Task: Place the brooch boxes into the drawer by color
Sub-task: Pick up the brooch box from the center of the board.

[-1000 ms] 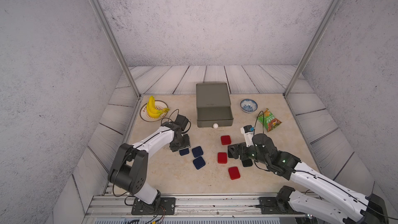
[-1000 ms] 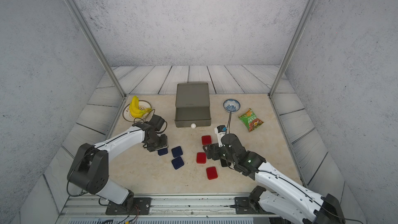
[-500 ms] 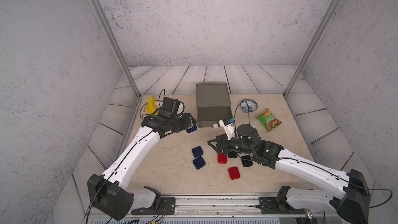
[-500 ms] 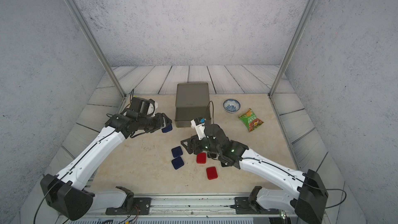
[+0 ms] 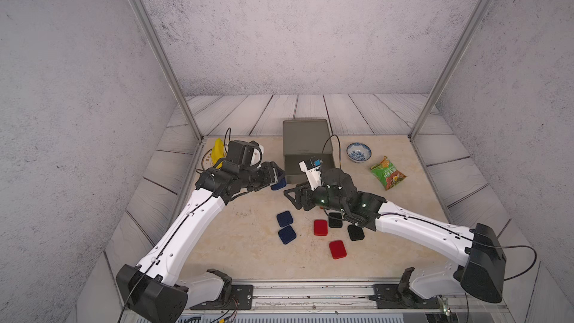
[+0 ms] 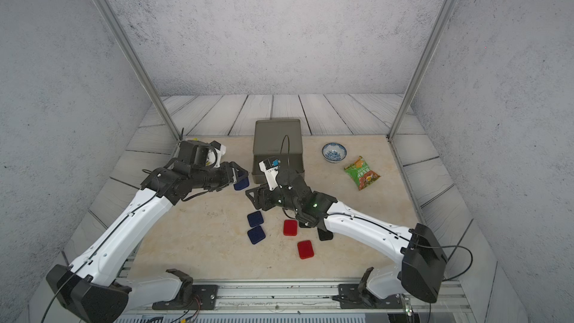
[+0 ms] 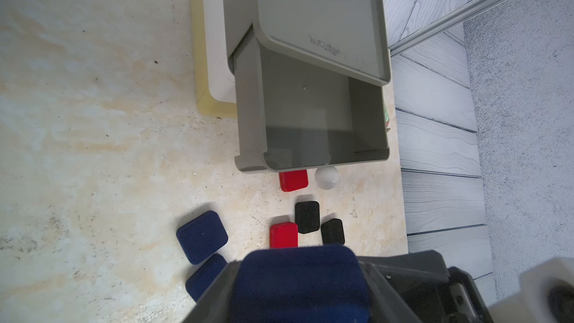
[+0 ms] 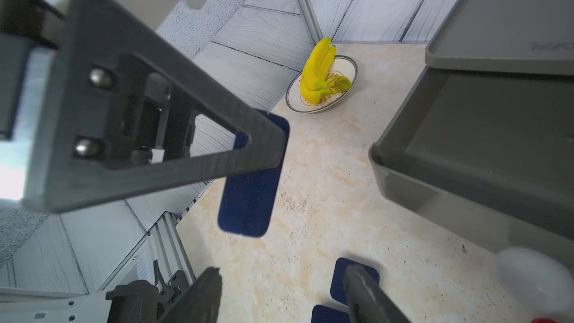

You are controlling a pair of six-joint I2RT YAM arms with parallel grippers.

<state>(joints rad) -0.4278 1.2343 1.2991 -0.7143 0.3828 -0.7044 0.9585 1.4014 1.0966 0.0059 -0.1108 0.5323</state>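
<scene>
Since 1 second ago, both arms have swung from the scattered boxes toward the chest, the left one lifting a box off the table. The small cube-shaped three-tier drawer chest stands at the back, and its grey top drawer is pulled out and empty.

Your left gripper is clenched on a navy blue velvety rounded-square brooch box, held in the air just beside the drawer's front corner. Your right gripper is spread, with nothing between its jaws, near the white round knob.

On the table lie 2 navy boxes, 3 red boxes and 2 black boxes.

Each box looks light and stiff under a soft nap. Pinch it across opposite flat edges, since the velvet may slide.
</scene>
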